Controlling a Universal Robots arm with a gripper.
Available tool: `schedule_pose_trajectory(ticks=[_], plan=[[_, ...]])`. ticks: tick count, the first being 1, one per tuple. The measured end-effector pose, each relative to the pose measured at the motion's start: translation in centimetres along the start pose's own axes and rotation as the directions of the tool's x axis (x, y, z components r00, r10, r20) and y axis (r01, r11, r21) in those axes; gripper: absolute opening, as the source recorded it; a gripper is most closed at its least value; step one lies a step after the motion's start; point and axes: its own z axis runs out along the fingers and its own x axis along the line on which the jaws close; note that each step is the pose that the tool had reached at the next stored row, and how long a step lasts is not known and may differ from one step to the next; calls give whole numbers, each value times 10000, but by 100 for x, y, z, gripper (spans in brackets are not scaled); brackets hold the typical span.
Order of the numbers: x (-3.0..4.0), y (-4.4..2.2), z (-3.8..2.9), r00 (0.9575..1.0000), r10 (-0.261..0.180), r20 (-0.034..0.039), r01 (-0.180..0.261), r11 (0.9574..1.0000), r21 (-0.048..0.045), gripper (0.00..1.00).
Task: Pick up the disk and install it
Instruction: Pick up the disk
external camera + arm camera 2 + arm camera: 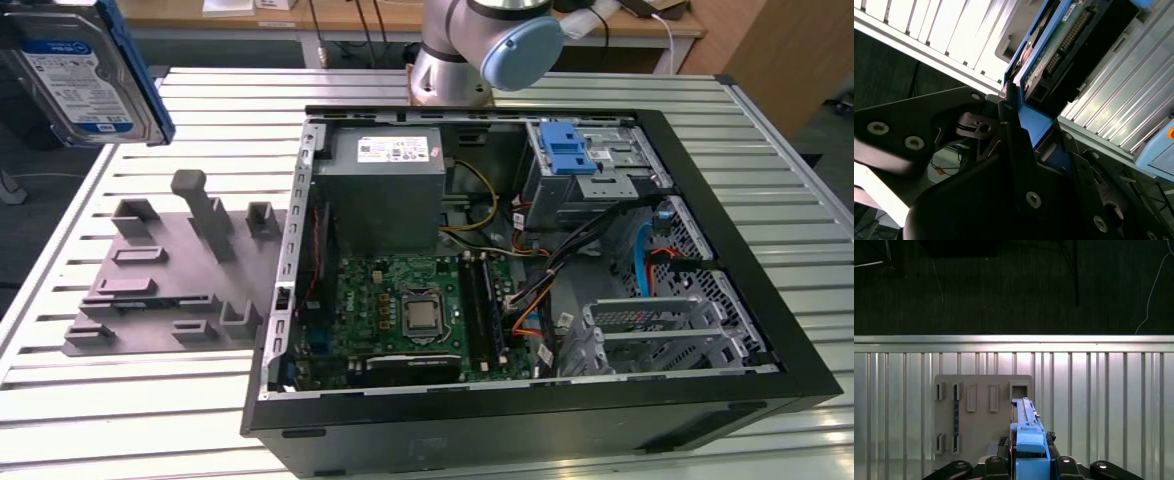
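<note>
Disk (74, 75), clamped edge-on in the closed gripper (1030, 462), hangs long-axis-down over the counter (134, 400), with the drive cage (587, 165) well toward the exterior view's right.

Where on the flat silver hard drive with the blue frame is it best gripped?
Grip the end of its blue plastic carrier frame, coming in edge-on so the pincer closes across the thin dimension, as now. The flat silver hard drive gives two broad parallel faces.

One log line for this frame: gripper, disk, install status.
gripper: shut on disk | disk: held in the air over the grey holder plate, outside the computer case | install: not yet done
</note>
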Motion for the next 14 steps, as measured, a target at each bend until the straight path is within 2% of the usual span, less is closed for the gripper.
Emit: schedule_pose_trajectory(ticks=[14], plan=[[0, -1, -102, 10000, -1, 0, 1, 10000, 1, 36]])
